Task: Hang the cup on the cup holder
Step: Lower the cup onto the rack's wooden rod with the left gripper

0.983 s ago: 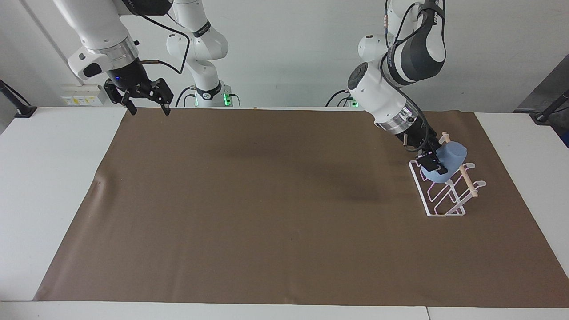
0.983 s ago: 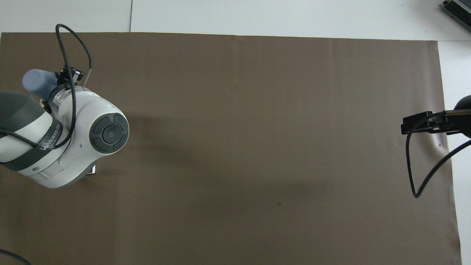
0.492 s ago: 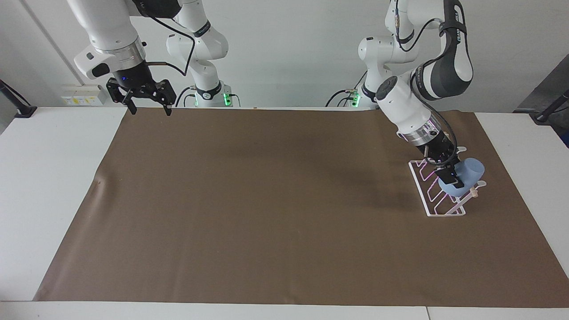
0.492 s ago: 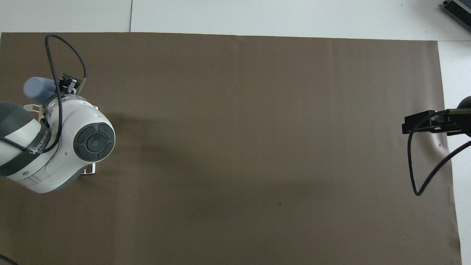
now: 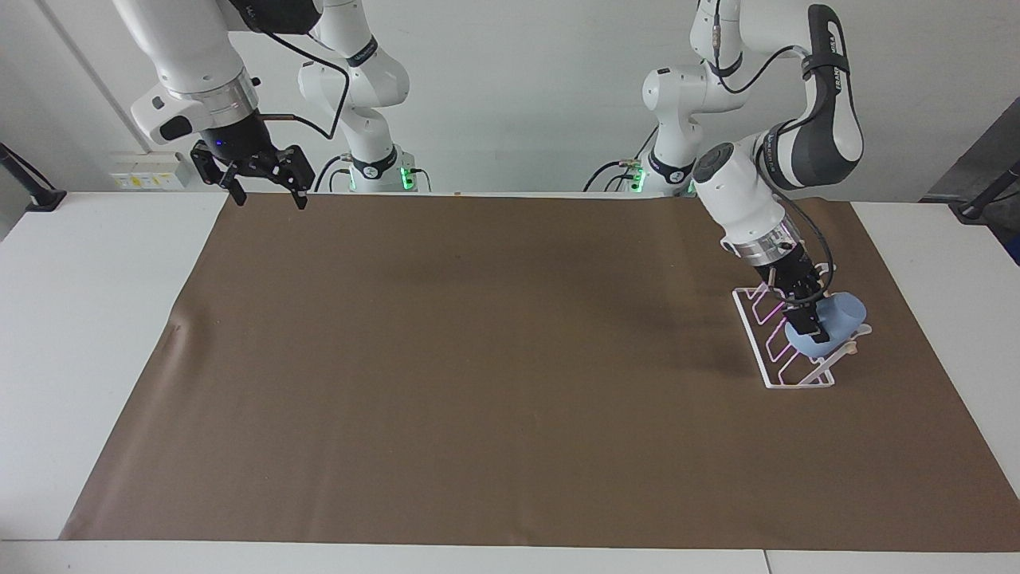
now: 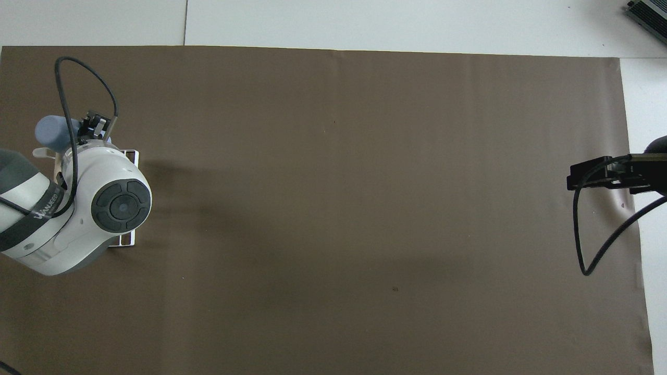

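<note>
Right arm waits at its end of table, elbow high, right gripper (image 5: pixel 265 191) pointing down over brown mat (image 5: pixel 478 359) edge – fingers spread, nothing between them.
Left arm bent over, wrist slanting down; left gripper (image 5: pixel 803 328) clamped on cup (image 5: pixel 837 315).
Cup lies tilted on cup holder (image 5: pixel 765 351) – at holder's end farthest from robots, against wooden dowel (image 5: pixel 833 360).

We saw a smooth plastic cup (image 5: pixel 837 312), a white wire cup holder (image 5: pixel 777 351) with a wooden stick (image 5: pixel 835 357), and a matt brown mat (image 5: pixel 478 359).
</note>
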Controlling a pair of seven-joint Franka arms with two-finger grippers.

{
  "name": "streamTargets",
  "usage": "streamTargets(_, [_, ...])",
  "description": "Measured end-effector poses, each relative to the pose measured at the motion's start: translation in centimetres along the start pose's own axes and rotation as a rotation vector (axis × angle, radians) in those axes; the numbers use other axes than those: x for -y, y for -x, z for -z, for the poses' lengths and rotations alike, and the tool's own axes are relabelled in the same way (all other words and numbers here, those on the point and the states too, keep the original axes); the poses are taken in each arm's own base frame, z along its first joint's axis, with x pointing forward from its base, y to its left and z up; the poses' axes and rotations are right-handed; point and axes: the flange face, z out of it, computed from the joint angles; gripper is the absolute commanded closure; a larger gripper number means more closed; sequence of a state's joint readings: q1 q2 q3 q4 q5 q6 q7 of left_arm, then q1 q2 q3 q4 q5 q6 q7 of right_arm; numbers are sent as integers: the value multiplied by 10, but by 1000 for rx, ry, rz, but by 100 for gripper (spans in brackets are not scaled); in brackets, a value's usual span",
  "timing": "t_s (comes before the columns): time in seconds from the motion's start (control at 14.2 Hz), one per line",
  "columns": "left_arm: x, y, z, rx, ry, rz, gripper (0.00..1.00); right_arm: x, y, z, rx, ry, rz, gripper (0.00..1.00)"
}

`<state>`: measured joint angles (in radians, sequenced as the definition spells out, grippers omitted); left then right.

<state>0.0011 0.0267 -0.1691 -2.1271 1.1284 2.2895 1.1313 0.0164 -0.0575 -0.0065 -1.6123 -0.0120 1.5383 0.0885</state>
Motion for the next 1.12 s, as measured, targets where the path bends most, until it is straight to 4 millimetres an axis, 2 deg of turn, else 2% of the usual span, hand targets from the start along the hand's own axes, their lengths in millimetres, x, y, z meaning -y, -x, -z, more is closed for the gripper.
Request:
streamTargets(0.42, [-12,-12,-12,-41,-13,-15,100,0,0,0,1,0,0,0])
streamTargets(0.49, [-13,-14,-12,-46,-17,-17,78,0,0,0,1,0,0,0])
streamTargets(0.56, [-15,-15,-12,-48,-16,-20,1,0,0,0,1,0,0,0])
streamTargets(0.84, [-17,-12,-10,-45,-18,-16,0,-6,-3,2,-4,-1,-13,0])
streamTargets(1.12, [-16,-10,-8,-40,-20,-12,0,-3,-7,-5,8,1,-7,0])
